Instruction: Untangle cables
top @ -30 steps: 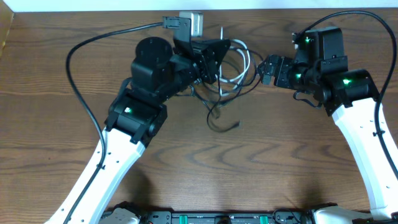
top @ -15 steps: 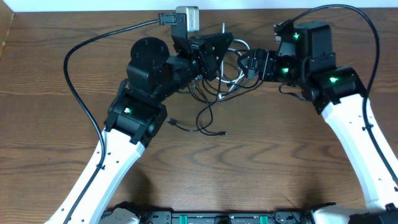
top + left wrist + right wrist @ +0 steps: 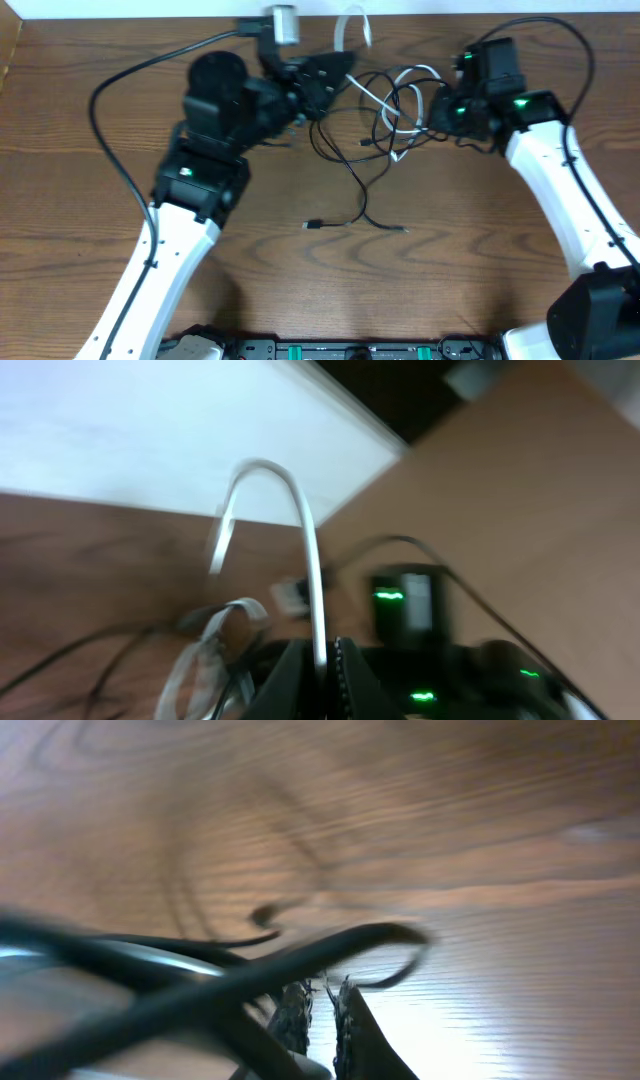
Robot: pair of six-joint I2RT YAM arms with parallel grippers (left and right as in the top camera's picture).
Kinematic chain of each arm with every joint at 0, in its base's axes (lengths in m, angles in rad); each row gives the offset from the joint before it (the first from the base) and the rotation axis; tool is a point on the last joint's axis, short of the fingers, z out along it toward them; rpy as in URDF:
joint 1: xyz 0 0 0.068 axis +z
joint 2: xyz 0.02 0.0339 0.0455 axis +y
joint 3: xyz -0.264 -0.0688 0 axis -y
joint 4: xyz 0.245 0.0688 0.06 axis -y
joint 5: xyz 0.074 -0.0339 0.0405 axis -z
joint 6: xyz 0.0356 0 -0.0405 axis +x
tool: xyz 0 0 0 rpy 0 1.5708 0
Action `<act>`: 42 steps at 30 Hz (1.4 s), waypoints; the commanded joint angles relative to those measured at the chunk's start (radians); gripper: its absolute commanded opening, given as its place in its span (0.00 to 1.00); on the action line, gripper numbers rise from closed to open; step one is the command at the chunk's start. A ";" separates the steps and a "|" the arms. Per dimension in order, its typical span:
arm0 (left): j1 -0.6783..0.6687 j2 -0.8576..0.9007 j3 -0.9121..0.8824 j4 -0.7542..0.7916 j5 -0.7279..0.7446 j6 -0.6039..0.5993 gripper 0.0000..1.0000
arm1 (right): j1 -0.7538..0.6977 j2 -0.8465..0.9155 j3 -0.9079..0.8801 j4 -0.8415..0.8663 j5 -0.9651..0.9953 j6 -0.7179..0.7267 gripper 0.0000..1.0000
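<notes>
Black cables point(image 3: 360, 200) now spill nearer on surface point(image 3: 300, 300), ends loose. Pincers have pulled apart: R pincer point(image 3: 438, 108) grips black loops, L pincer point(image 3: 338, 65) grips white cable point(image 3: 350, 25) by far edge. Tangle loosening, not undone.

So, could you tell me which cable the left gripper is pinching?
The white cable, arching up from between the left gripper's fingers; the rest are black cables.

Motion-blurred black cables point(image 3: 200, 990) in the right wrist view (white cable point(image 3: 312, 580) likewise, left wrist)
</notes>
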 commanded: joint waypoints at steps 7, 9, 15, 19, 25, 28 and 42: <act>0.149 -0.021 0.015 0.065 0.138 -0.248 0.07 | -0.079 -0.132 -0.002 -0.002 -0.024 0.011 0.31; 0.149 -0.021 0.015 0.164 0.199 -0.272 0.07 | -0.079 -0.132 -0.002 -0.003 -0.068 0.011 0.35; 0.149 -0.022 0.015 0.467 0.286 -0.482 0.07 | -0.074 -0.130 -0.002 -0.010 -0.118 0.003 0.99; 0.149 -0.022 0.015 0.628 0.285 -0.544 0.07 | -0.072 -0.130 -0.002 -0.010 -0.175 -0.037 0.99; 0.149 -0.022 0.015 0.665 0.226 -0.613 0.07 | -0.061 -0.130 -0.002 0.026 -0.373 -0.109 0.99; 0.146 -0.022 0.015 0.685 0.199 -0.651 0.08 | -0.028 -0.130 -0.002 0.088 -0.507 -0.117 0.99; 0.148 -0.018 0.015 0.501 0.130 -0.603 0.08 | 0.226 -0.131 -0.002 0.049 -0.539 -0.370 0.92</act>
